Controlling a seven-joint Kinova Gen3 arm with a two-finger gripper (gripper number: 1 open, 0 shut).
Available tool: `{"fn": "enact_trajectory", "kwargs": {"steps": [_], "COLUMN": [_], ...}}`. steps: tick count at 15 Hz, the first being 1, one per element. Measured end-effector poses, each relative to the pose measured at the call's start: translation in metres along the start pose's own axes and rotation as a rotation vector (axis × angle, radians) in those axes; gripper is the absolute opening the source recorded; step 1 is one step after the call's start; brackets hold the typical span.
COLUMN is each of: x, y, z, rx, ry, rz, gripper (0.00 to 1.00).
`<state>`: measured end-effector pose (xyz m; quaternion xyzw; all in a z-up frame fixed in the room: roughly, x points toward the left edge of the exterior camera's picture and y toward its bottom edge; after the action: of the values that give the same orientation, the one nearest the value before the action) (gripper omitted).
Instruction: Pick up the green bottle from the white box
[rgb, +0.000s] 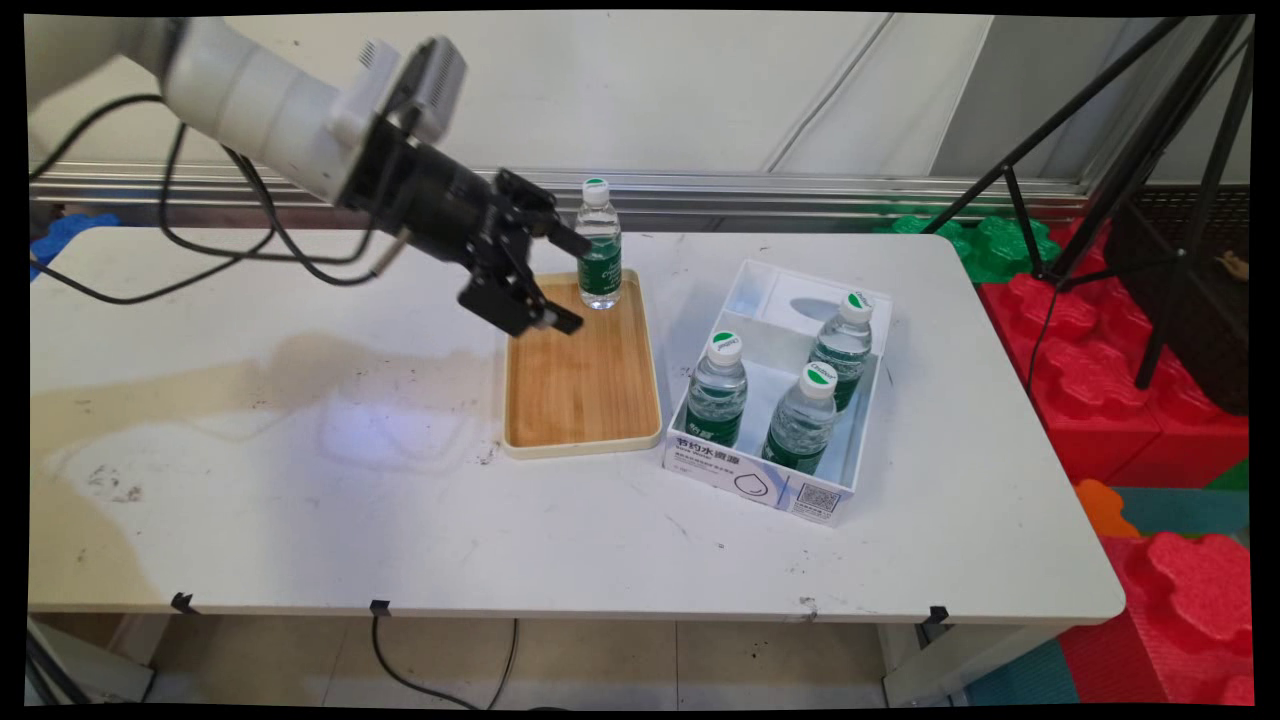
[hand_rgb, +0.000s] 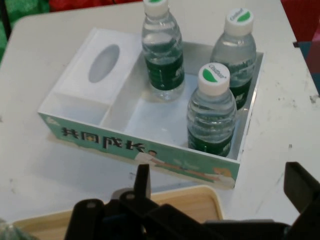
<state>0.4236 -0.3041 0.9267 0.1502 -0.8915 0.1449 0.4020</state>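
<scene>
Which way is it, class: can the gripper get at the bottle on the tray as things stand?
Probably yes. The gripper, fingers open, hangs high above the tray's near end, away from the bottle, which stands alone at the far end of the wooden tray, nothing between them.

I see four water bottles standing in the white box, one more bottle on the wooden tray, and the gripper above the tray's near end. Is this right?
Not quite. The white box holds three water bottles, not four; the main view shows them, and the hand view confirms it. One bottle does stand on the wooden tray, with the gripper above its near end.
</scene>
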Motion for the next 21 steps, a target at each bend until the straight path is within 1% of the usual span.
{"fn": "enact_trajectory", "kwargs": {"steps": [4,10,15,21], "x": [0.0,0.002,0.003,0.003], "y": [0.003,0.006,0.008,0.01], "z": [0.029,0.09,0.13,0.167], "rx": [-0.01,-0.029,-0.041,-0.051], "ry": [-0.013,-0.04,-0.055,-0.063], "rz": [-0.004,-0.016,-0.029,-0.04], "gripper": [1.0,1.0,1.0,1.0]}}
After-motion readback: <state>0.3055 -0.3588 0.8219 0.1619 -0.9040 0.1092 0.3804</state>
